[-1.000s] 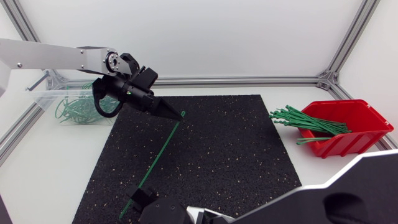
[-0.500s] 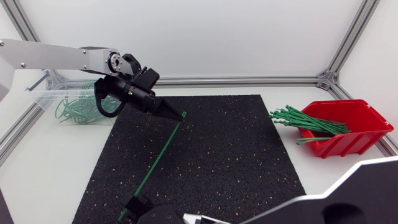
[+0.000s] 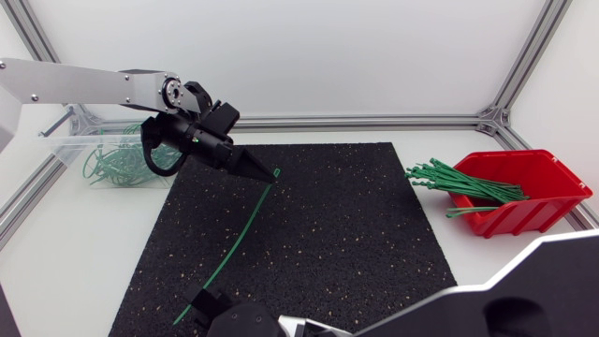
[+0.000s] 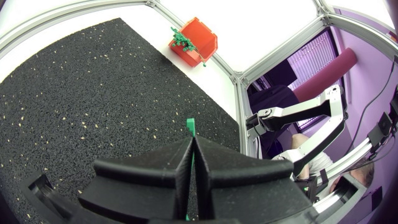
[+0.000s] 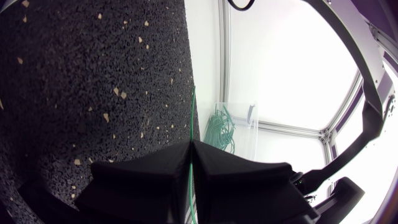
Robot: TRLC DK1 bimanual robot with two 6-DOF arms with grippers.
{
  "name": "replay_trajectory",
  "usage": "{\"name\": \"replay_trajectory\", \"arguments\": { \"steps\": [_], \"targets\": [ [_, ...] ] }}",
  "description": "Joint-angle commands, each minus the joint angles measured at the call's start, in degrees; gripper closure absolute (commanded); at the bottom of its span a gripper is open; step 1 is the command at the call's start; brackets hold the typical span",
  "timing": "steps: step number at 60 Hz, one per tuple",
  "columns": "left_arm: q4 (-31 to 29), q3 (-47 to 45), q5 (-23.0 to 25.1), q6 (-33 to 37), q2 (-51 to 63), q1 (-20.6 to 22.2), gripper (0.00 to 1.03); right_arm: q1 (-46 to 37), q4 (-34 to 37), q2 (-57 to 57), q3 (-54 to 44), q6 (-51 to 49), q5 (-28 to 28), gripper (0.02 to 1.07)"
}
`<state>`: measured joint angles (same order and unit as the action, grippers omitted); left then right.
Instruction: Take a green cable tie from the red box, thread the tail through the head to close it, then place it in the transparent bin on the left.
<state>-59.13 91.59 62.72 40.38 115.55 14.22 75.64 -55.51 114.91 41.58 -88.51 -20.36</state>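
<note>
1. Where the head view's upper left shows the table corner, the transparent bin holds a tangle of green ties.
2. At the lower edge, left of centre, the right gripper is pressed together on the lower end of the green cable tie.
3. The tie crosses the black mat diagonally, slightly bowed.
4. Upper left of centre, the left gripper pinches the tie's upper end, with a short tip protruding.
5. At right, the red box holds a bundle of ties overhanging its left rim.

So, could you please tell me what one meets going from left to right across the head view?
Clear bin → left gripper, pinching a green cable tie → red box.
</note>
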Motion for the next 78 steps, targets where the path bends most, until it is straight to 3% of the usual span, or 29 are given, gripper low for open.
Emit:
{"name": "replay_trajectory", "arguments": {
  "steps": [1,16,20,24,29,37,49,52,68,78],
  "targets": [
    [-1.3,0.3,0.5,1.5,-1.5,0.2,1.01,-1.2,-0.7,-2.4,0.5,0.5,0.1,1.02],
    [-1.2,-1.2,0.5,1.5,-5.2,0.0,1.0,-5.2,2.2,-8.6,1.6,3.6,0.4,1.02],
    [-0.6,-1.7,0.6,1.5,-5.3,-0.2,1.01,-6.5,8.6,-10.4,3.1,8.4,0.5,1.02],
    [0.2,-2.3,0.6,1.5,-5.3,-0.6,1.0,-8.4,20.5,-12.5,6.5,17.9,2.3,1.02],
    [1.4,-3.3,0.7,1.4,-5.4,-0.9,1.0,-11.3,34.4,-14.0,11.2,28.6,6.9,1.02],
    [3.0,-5.3,1.3,1.3,-6.5,-1.6,1.0,-17.2,54.0,-14.6,19.1,43.4,19.9,1.02],
    [4.8,-7.7,1.4,0.7,-8.6,-1.9,1.0,-23.0,77.0,-14.5,27.7,53.9,40.8,1.02],
    [5.0,-8.2,1.4,0.7,-8.8,-1.9,1.0,-24.2,80.3,-14.5,28.6,55.3,45.1,1.02],
    [7.1,-12.0,1.3,0.6,-11.5,-1.9,1.0,-29.3,98.0,-12.6,34.4,58.5,53.4,1.02],
    [8.5,-14.0,1.2,0.6,-12.9,-1.8,1.0,-31.4,101.5,-12.6,35.4,60.5,59.4,1.02]
  ]
}}
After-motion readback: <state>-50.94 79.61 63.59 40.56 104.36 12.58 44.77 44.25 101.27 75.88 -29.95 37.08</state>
